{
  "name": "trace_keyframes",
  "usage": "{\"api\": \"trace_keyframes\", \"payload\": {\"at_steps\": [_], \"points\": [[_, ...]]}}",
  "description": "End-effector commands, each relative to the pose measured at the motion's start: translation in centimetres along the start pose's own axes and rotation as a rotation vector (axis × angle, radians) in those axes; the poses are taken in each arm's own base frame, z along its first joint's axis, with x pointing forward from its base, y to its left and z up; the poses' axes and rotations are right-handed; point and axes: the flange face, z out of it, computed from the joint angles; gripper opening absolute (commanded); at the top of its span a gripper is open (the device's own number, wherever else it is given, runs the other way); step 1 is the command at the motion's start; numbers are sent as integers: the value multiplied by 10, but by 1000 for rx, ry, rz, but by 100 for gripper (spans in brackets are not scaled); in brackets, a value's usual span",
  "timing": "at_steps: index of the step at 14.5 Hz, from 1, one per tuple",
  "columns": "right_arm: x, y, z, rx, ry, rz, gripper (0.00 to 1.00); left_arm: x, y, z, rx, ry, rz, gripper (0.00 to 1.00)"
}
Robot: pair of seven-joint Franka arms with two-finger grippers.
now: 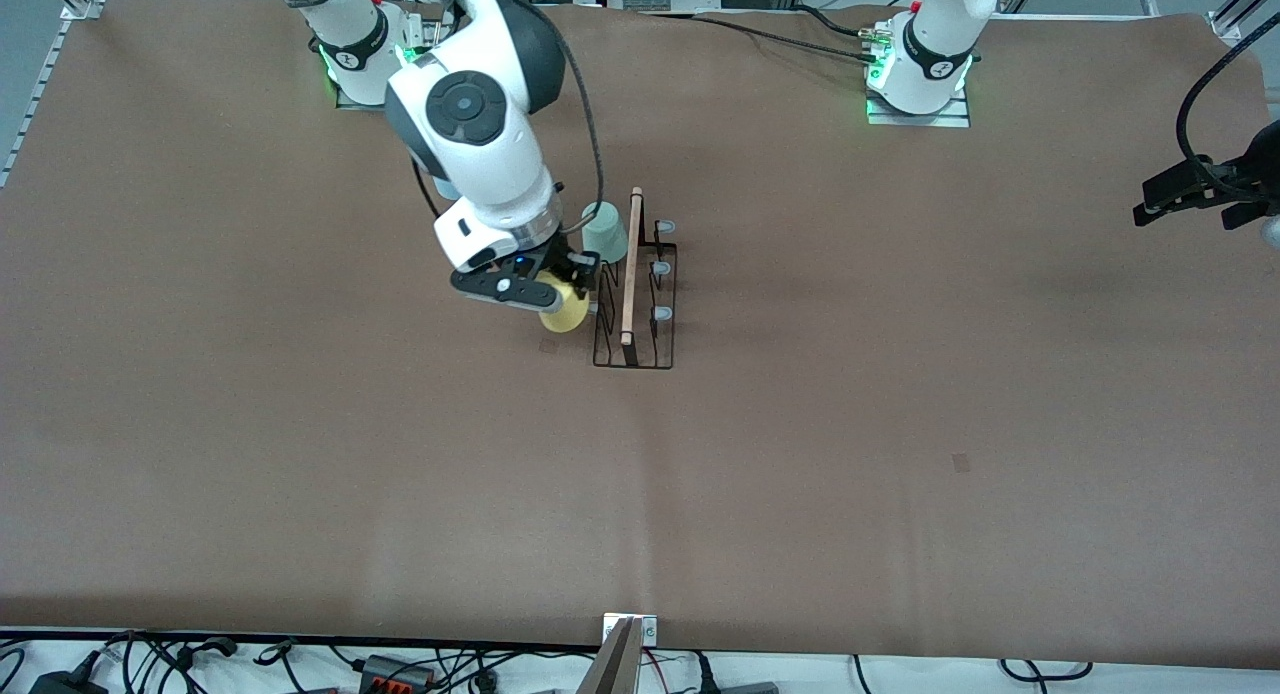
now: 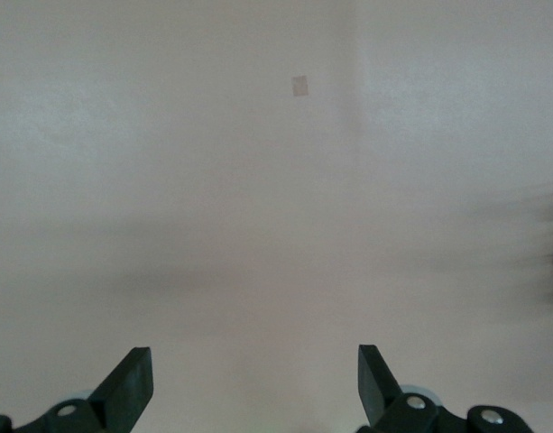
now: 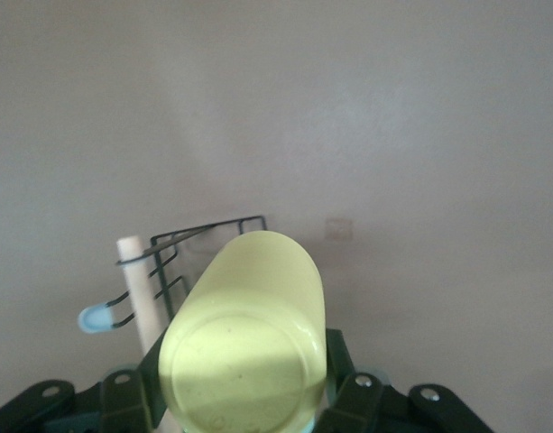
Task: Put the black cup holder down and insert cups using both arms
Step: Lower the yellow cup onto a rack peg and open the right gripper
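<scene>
The black cup holder (image 1: 635,304) stands upright mid-table, its wooden rod (image 1: 631,264) along the top and pale-blue-tipped pegs (image 1: 661,270) on the side toward the left arm's end. A mint green cup (image 1: 604,230) hangs on its peg farthest from the front camera. My right gripper (image 1: 560,292) is shut on a yellow cup (image 1: 563,312), held in the air on its way to the holder's side toward the right arm's end. In the right wrist view the yellow cup (image 3: 249,307) fills the gap between the fingers, with the holder's wire (image 3: 208,233) just past it. My left gripper (image 1: 1145,202) waits open and empty (image 2: 255,379) over the table's edge. A pale blue shape (image 1: 447,188) peeks from under the right arm.
Small tape marks lie on the brown table cover (image 1: 960,462), one next to the holder (image 1: 549,346). Cables and a metal bracket (image 1: 620,654) run along the table's edge nearest the front camera. The arm bases (image 1: 920,74) stand at the edge farthest from it.
</scene>
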Motion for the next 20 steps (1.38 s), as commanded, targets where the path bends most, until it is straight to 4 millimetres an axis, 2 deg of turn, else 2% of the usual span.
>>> {"api": "trace_keyframes", "payload": {"at_steps": [1, 3, 6, 10, 11, 12, 13, 14, 17, 19, 20], "points": [[0, -9, 6, -6, 20, 27, 14, 1, 0, -3, -21, 12, 2, 100], [-2, -12, 28, -25, 24, 9, 15, 1, -1, -3, -21, 12, 1, 100], [-2, -16, 46, -22, 44, -10, 15, 1, 0, -3, -21, 11, 1, 100], [-2, -19, 51, -4, 42, 7, 16, 1, 0, -3, -21, 11, 1, 100], [-1, -20, 55, 3, 43, 9, 23, 1, -1, -3, -21, 12, -1, 100], [-2, -22, 60, 15, 44, 14, 44, 1, -1, -3, -21, 12, -1, 100], [-6, -27, 69, 29, 42, 20, 94, 1, -1, -3, -21, 12, -1, 100], [-7, -30, 74, 45, 48, 37, 100, 1, -1, -3, -21, 12, -1, 100], [0, -26, 68, 49, 59, 20, 100, 1, -1, -3, -21, 12, -1, 100], [16, -13, 40, 49, 79, 23, 100, 1, -1, -3, -21, 10, 1, 100], [30, 3, 18, 35, 88, 15, 100, 1, -1, -3, -21, 10, 1, 100]]}}
